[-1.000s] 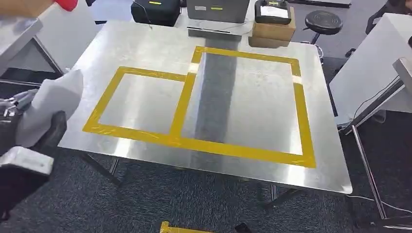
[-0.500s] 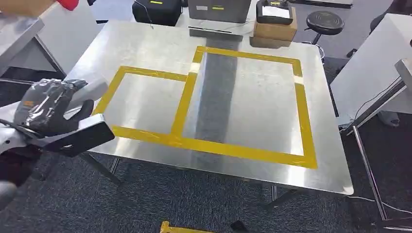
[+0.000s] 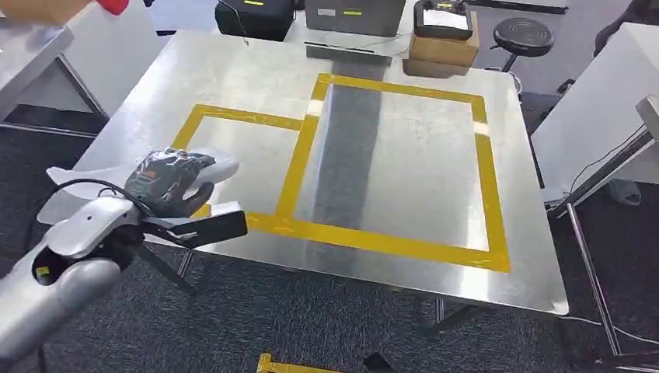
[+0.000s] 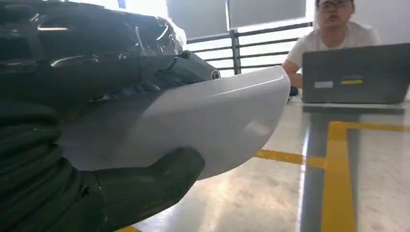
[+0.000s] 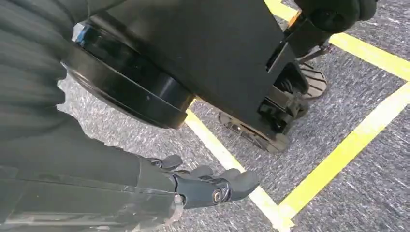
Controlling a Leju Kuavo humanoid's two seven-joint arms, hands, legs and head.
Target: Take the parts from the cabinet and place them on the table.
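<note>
Part (image 3: 219, 165) in left robot hand (image 3: 167, 183)

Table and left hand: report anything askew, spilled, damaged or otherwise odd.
Nothing stands out. The left hand grips the white part over the table's near left corner, above the smaller yellow tape square. The tape looks wrinkled in places; nothing is spilled.

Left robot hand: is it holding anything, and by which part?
Yes. The left robot hand grips a white part, thumb under it and fingers over its top, leaving its rounded end free. The right robot hand holds nothing.
</note>
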